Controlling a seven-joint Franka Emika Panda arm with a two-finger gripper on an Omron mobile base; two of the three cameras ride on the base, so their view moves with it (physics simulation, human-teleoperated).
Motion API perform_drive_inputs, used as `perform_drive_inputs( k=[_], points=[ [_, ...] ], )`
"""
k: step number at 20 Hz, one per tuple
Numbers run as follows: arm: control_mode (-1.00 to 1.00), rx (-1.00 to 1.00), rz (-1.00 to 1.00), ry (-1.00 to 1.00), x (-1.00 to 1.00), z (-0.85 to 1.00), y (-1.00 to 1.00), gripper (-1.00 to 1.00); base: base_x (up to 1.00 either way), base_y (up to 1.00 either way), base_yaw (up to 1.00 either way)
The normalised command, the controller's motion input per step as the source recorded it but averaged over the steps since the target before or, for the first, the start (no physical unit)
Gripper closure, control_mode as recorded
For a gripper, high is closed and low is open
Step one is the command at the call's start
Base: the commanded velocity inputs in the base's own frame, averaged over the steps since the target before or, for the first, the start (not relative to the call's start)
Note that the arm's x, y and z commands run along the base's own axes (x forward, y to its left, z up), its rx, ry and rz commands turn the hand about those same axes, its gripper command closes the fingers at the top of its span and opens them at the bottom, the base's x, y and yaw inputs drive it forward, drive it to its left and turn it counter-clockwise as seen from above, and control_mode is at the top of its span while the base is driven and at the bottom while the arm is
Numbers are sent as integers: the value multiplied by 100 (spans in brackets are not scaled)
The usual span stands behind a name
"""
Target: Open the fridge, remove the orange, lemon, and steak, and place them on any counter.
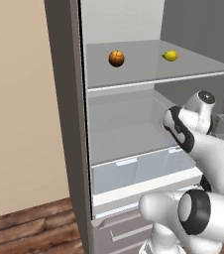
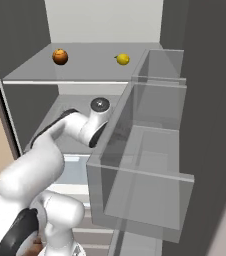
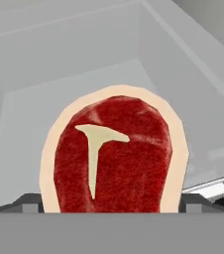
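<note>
The fridge point(image 1: 64, 99) stands open. On its upper shelf the orange point(image 1: 116, 58) point(image 2: 60, 56) sits at the left and the lemon point(image 1: 170, 56) point(image 2: 122, 59) at the right. My arm reaches onto the shelf below them. In the hand view the steak point(image 3: 119, 154), red with a pale fat rim and a white T-shaped streak, is held between my fingertips above the pale shelf floor. My gripper point(image 3: 111, 206) is closed on it, with one fingertip point(image 3: 29, 206) at each side of the steak's near end.
The open fridge door with clear bins point(image 2: 140, 165) stands close on the right of the arm. A pale crisper drawer point(image 1: 134, 171) sits under the shelf. A beige wall point(image 1: 20, 99) and wooden floor point(image 1: 29, 228) lie left of the fridge.
</note>
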Motion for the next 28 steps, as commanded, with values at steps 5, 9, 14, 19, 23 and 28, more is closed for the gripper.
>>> perform_drive_inputs(
  k=[5,9,14,19,23,28],
  points=[
    [-100,-1,1,3,-100,67,27,100,0,0,0],
    [-100,0,0,6,-97,62,35,100,0,0,0],
    [-100,0,2,2,-86,55,37,100,0,0,0],
    [-100,0,5,2,-81,52,35,100,0,0,0],
    [-100,0,6,2,-80,49,32,100,0,0,0],
    [-100,0,6,0,-72,45,31,100,0,0,0]
  ],
)
